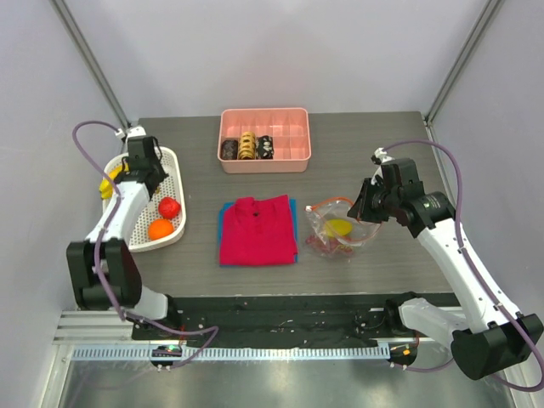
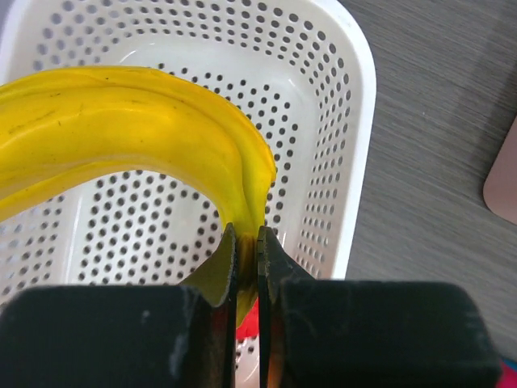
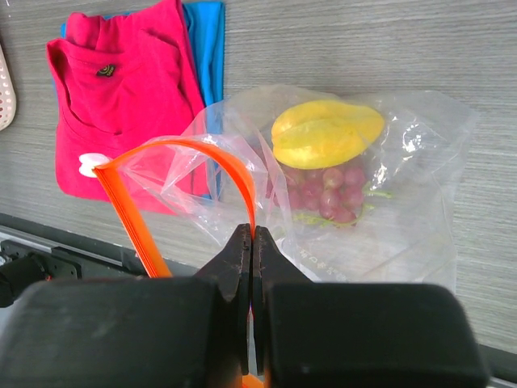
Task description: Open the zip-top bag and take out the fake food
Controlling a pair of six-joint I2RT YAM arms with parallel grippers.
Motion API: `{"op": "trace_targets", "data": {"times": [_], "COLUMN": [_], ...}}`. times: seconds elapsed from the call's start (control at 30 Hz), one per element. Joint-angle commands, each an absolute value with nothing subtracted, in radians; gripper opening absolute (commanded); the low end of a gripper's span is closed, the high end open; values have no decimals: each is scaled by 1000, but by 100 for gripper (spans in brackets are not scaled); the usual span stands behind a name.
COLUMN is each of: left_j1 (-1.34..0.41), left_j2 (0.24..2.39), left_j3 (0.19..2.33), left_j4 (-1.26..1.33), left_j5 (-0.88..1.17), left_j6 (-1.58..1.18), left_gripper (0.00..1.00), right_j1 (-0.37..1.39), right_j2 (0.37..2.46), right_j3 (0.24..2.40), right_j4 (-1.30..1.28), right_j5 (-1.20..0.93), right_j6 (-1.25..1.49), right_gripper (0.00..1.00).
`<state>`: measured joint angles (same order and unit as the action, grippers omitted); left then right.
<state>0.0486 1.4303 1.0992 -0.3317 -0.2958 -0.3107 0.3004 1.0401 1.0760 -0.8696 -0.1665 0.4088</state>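
Pinching only the banana tip above the basket, left fingers may drop it outside; right fingers, clamped on the bag strip, could slip off.

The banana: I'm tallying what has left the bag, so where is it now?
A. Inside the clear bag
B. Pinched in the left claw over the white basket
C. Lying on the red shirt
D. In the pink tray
B: the left wrist view shows the left claw shut on the end of the banana, with the white basket beneath it.
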Motion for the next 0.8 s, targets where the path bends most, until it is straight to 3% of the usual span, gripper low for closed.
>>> {"op": "trace_targets", "data": {"times": [0.0, 0.33, 0.4, 0.43, 0.47, 0.57, 0.77], "left_j1": [55, 49, 51, 51, 51, 51, 15], "left_j2": [1578, 1842, 1882, 1893, 1899, 1875, 1692], "left_j3": [1203, 1393, 1417, 1433, 1431, 1388, 1350], "left_j4": [-170, -193, -237, -251, -255, -250, -368], "left_j5": [-227, -280, -291, -293, -299, -340, -316], "left_j6": [-362, -437, -448, -449, -454, -456, -497], "left_gripper": [0, 0, 12, 21, 42, 62, 62], "right_j1": [310, 310, 308, 310, 308, 310, 310], "right_j2": [1020, 1002, 1000, 999, 999, 994, 985], "right_j3": [1132, 1146, 1158, 1158, 1161, 1170, 1184], "right_j4": [-865, -876, -884, -885, -887, -887, -893], "right_j5": [-160, -155, -152, -147, -147, -140, -118], "right_j6": [383, 387, 387, 388, 391, 400, 413], "right_gripper": [1, 1, 1, 1, 1, 1, 1]}}
